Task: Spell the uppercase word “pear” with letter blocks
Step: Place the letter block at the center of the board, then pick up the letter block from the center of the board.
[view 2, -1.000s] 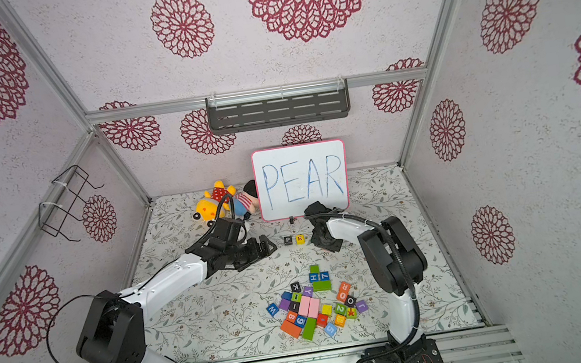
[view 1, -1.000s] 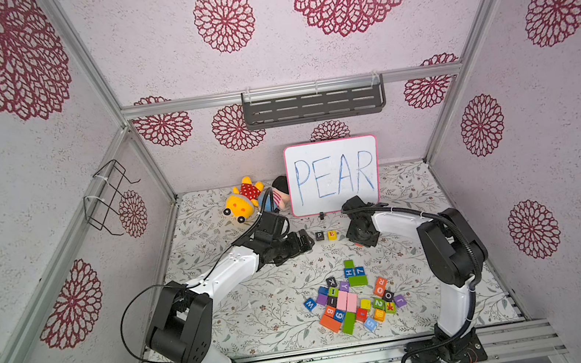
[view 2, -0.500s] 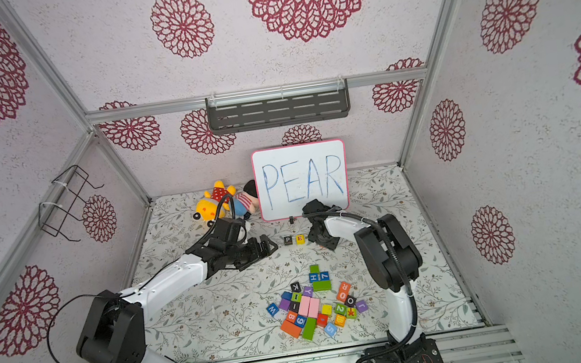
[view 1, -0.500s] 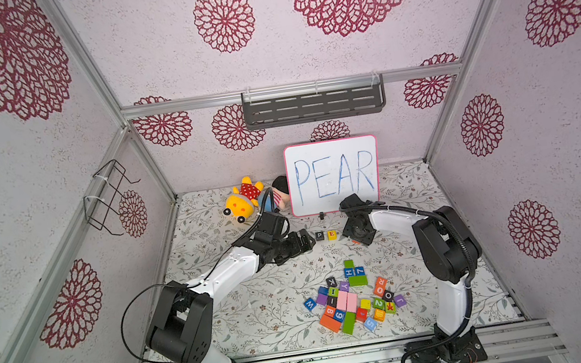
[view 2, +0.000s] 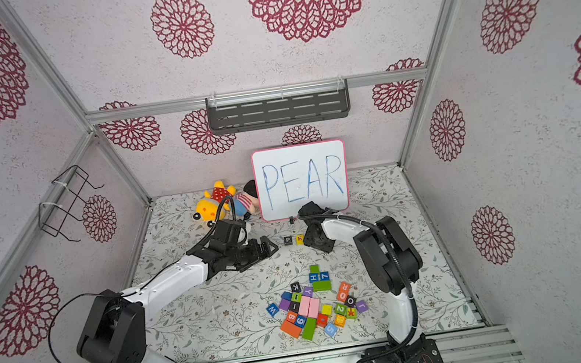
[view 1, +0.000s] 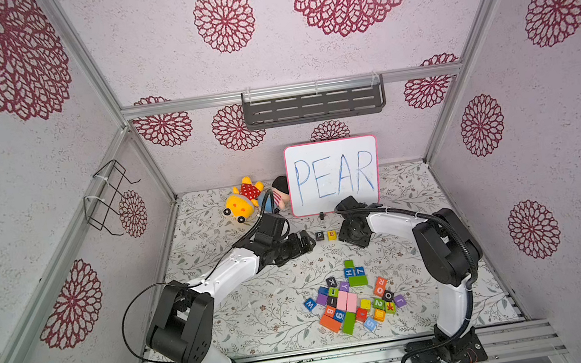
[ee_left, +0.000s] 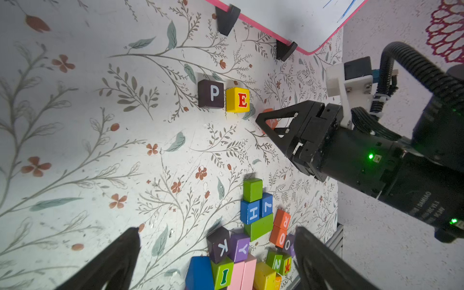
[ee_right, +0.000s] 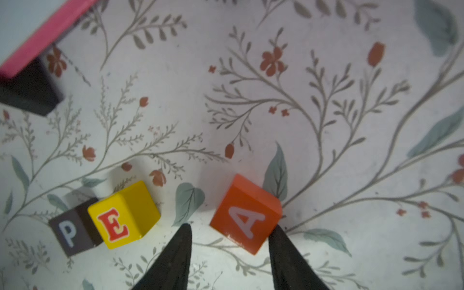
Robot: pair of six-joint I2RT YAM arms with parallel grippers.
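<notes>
R block [view 1: 381, 282] lies in the mixed pile [view 1: 352, 305] on the floral tabletop [view 1: 260, 310] (nearest the arm bases). Farther back, P [view 1: 319, 236] and E [view 1: 332, 235] nearly touch. A [ee_right: 246, 213] sits apart beside E, with the right gripper [ee_right: 231, 227] parted loosely around it. The left gripper [ee_left: 217, 229] gapes wide. Beyond stands the whiteboard [view 1: 334, 176], before the flowered wall [view 1: 302, 53].

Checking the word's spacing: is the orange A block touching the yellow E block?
Apart. The right wrist view shows a strip of bare mat between the yellow E block and the orange A block.
</notes>
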